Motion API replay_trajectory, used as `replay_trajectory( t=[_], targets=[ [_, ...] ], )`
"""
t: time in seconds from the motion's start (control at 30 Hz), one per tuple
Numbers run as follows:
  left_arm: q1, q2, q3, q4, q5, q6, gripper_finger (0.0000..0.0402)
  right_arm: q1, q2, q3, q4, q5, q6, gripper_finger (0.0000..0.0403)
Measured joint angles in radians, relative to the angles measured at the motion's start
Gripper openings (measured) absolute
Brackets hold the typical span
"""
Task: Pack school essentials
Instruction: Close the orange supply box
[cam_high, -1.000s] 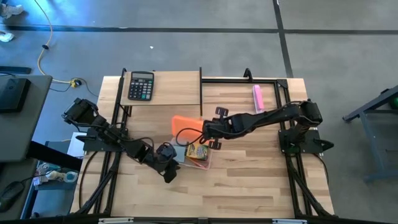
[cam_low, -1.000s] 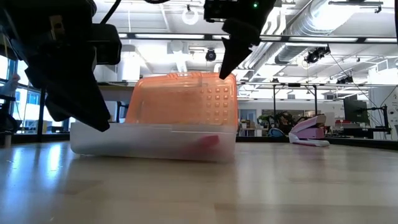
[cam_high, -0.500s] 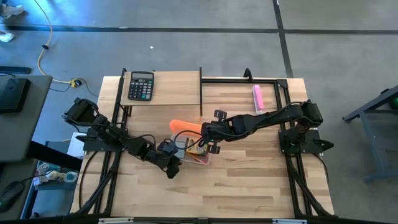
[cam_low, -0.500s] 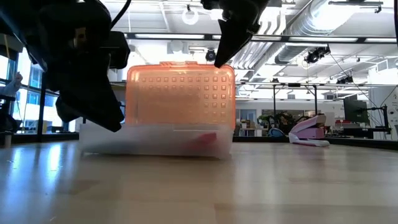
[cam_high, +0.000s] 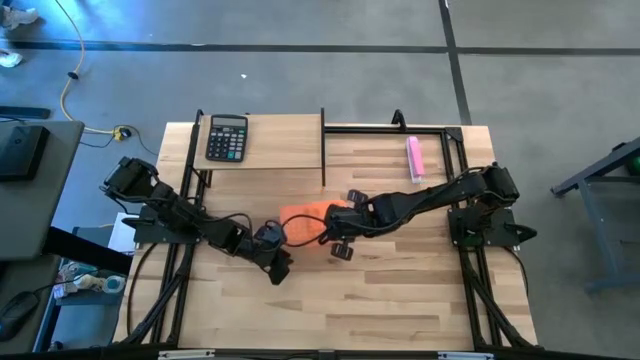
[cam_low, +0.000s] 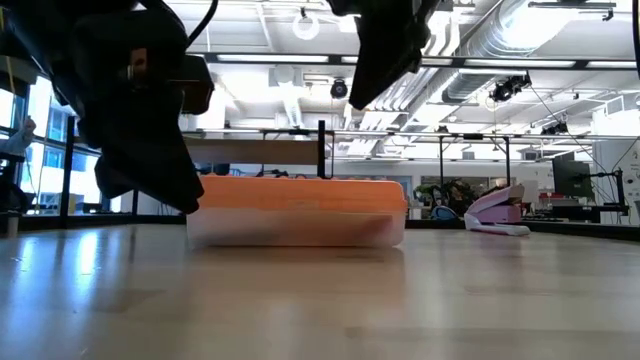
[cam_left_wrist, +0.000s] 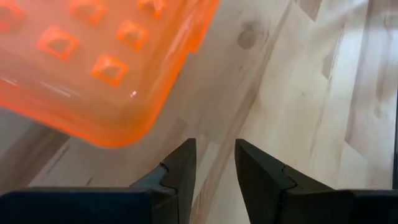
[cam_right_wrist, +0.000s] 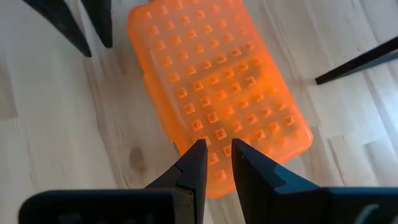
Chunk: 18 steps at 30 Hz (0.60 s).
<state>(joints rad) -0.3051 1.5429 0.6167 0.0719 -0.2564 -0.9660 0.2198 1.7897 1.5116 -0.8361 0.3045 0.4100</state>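
A clear box with a ribbed orange lid (cam_high: 310, 222) sits flat on the table's middle, with the lid down on it (cam_low: 300, 195). The stationery does not show; the lid covers whatever is inside. My right gripper (cam_high: 340, 248) hovers over the lid's near right part (cam_right_wrist: 217, 93). Its fingers point down with a narrow gap, and the low view shows them well above the lid (cam_low: 360, 100). My left gripper (cam_high: 278, 268) stands low at the box's near left corner (cam_left_wrist: 93, 68), narrowly open and holding nothing (cam_left_wrist: 215, 155).
A black calculator (cam_high: 226, 137) lies at the far left of the table. A pink oblong bar (cam_high: 414, 158) lies at the far right and also shows in the low view (cam_low: 498, 212). A thin black frame rail (cam_high: 322, 150) stands behind the box. Bare wood lies toward the near edge.
The orange lid has swung down from upright and now lies shut on the box. The box has slid a little along the table. My right gripper has moved toward the near edge. My left gripper has stayed at the box's near left corner.
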Motion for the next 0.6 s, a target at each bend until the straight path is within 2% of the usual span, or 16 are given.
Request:
replay_trajectory(
  t=[0.27, 0.43, 0.6],
  targets=[
    [-0.035, -0.028, 0.0, -0.001, -0.016, 0.0, 0.0101, -0.039, -0.002, -0.007, 0.023, -0.025, 0.038, 0.0064],
    [-0.053, -0.101, 0.0, -0.002, -0.064, 0.002, 0.0101, -0.097, 0.005, -0.028, 0.032, -0.11, 0.039, 0.0064],
    [-0.05, -0.177, 0.017, -0.021, -0.167, 0.097, 0.0101, -0.132, 0.035, -0.029, 0.045, -0.196, 0.038, 0.0064]
  ],
)
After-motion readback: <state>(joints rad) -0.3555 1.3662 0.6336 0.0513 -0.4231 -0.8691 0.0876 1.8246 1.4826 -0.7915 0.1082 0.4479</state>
